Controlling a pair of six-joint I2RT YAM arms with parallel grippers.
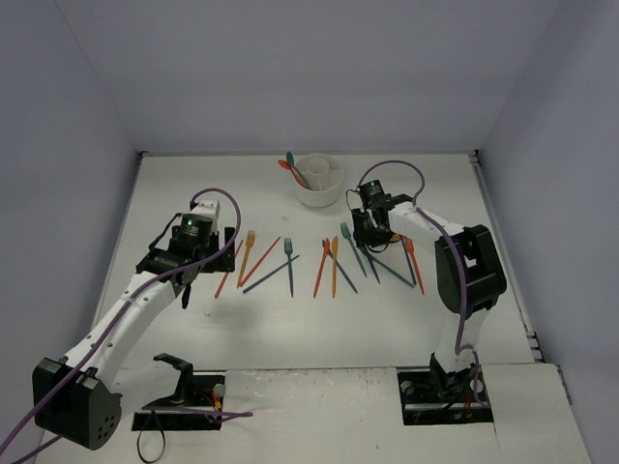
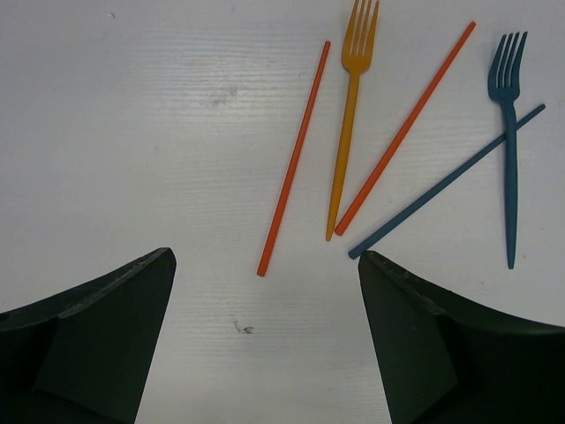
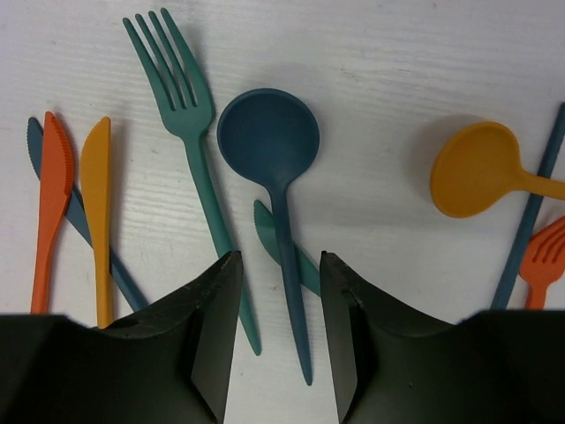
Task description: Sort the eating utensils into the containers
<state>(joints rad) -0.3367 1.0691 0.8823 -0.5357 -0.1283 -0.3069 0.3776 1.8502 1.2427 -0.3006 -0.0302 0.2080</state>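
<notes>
The white divided cup [image 1: 319,200] stands at the back, with a red-orange and a teal spoon [image 1: 290,164] leaning out of it. Utensils lie in two loose groups on the table. My right gripper [image 3: 280,256] [image 1: 372,235] hangs low over the right group. Its jaws straddle the handle of a dark blue spoon [image 3: 269,137] with a gap on each side. A teal fork [image 3: 190,115] and a teal knife [image 3: 265,225] lie beside that handle. My left gripper [image 2: 265,256] [image 1: 186,275] is wide open over bare table, just short of a red-orange handle [image 2: 294,159] and an orange fork [image 2: 351,97].
Left group: another red-orange handle [image 2: 406,128], a dark blue fork [image 2: 509,132] and a dark blue handle [image 2: 450,181] crossing it. Right group: red-orange knife [image 3: 51,194], orange knife [image 3: 95,203], orange spoon [image 3: 477,181], red-orange fork [image 3: 547,256]. Walls enclose the table on three sides.
</notes>
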